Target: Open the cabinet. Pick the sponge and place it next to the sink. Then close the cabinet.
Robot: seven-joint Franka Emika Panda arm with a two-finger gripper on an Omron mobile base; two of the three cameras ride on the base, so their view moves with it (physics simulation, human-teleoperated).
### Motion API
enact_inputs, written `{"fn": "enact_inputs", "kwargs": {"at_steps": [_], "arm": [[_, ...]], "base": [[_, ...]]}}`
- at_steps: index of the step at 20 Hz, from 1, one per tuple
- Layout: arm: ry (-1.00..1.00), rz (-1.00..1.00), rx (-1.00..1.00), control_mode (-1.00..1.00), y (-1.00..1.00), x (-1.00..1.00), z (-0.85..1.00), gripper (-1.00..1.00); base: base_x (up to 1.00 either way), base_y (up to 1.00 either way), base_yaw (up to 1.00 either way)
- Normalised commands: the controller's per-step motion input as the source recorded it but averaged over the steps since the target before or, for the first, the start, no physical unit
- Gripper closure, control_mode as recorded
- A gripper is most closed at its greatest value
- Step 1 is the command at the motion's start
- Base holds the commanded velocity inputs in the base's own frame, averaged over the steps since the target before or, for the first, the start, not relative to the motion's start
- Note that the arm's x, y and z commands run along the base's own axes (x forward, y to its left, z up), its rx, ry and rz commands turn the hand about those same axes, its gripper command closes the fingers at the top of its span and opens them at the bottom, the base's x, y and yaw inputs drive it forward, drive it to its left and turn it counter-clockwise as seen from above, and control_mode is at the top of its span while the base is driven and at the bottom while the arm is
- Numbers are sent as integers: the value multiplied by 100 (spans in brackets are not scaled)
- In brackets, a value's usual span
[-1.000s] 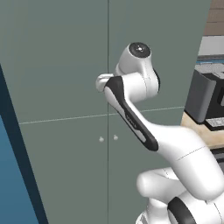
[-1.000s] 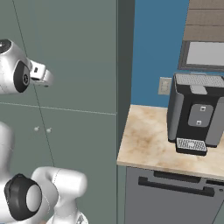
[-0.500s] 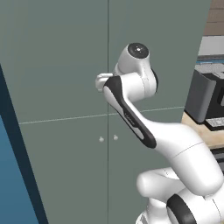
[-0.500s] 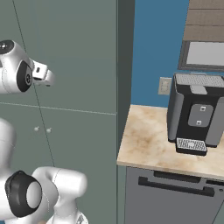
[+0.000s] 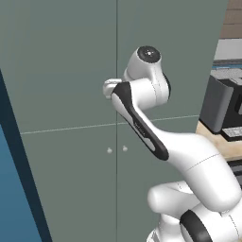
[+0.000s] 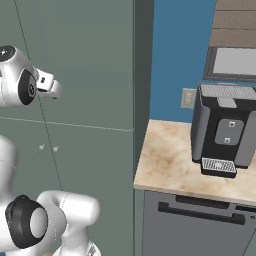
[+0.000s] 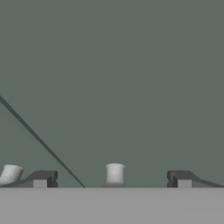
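Grey-green cabinet [image 5: 66,85] doors, all shut, fill the background beside a marble counter [image 6: 170,165] carrying a coffee machine [image 6: 225,132]. Seen from the hand, the gripper [image 7: 112,179] stands wide with a pale knob [image 7: 114,173] centred between its fingertips (a second knob [image 7: 9,173] sits left). Closing too shallow could slip off. Base views show the lower knobs [image 5: 117,149].
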Motion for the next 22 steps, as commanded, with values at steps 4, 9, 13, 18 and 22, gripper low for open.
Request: {"fn": "enact_inputs", "kwargs": {"at_steps": [4, 9, 13, 18, 22], "arm": [[0, 0, 0, -100, 0, 0, 0, 100], [0, 0, 0, -100, 0, 0, 0, 100], [0, 0, 0, -100, 0, 0, 0, 100], [0, 0, 0, -100, 0, 0, 0, 100], [-1, 0, 0, -100, -11, 0, 0, 100]], "base": [[0, 0, 0], [0, 0, 0], [0, 0, 0], [0, 0, 0], [0, 0, 0]]}}
